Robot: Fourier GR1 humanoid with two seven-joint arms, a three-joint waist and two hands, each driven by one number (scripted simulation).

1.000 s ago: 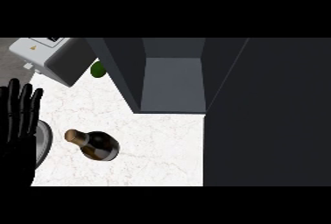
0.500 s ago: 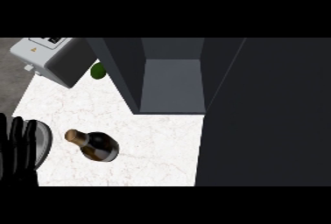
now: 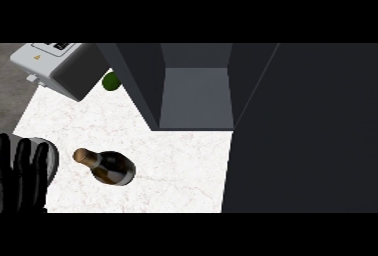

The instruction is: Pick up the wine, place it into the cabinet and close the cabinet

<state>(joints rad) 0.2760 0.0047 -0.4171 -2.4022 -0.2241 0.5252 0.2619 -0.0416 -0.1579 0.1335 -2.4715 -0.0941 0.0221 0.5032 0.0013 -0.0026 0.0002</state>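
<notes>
The wine (image 3: pixel 105 168) is on the white marble desk (image 3: pixel 177 170), in the lower left part of the head view, at about 8 o'clock from the centre. Its long axis runs across the picture from 10 o'clock to 4 o'clock: the brown-gold capped neck points to 10 o'clock and the wide dark body ends at 4 o'clock. From this steep view I cannot tell for sure if it stands upright or leans. The glass is dark and shiny, and any label on it is too small to make out.

The left hand (image 3: pixel 23 175) shows at the left edge, at 9 o'clock from the wine, near it but not touching. Its black fingers are straight and side by side, pointing to 12 o'clock, and they hold nothing.

The cabinet (image 3: pixel 196 95) is at 1 o'clock from the wine, open, with a grey inside. Its dark door (image 3: pixel 303 130) fills the right side of the view.

At 11 o'clock from the wine, well apart, is a grey appliance (image 3: pixel 55 67) (it carries small marks on top, too small to read). A green round thing (image 3: pixel 111 81) sits between the appliance and the cabinet.
</notes>
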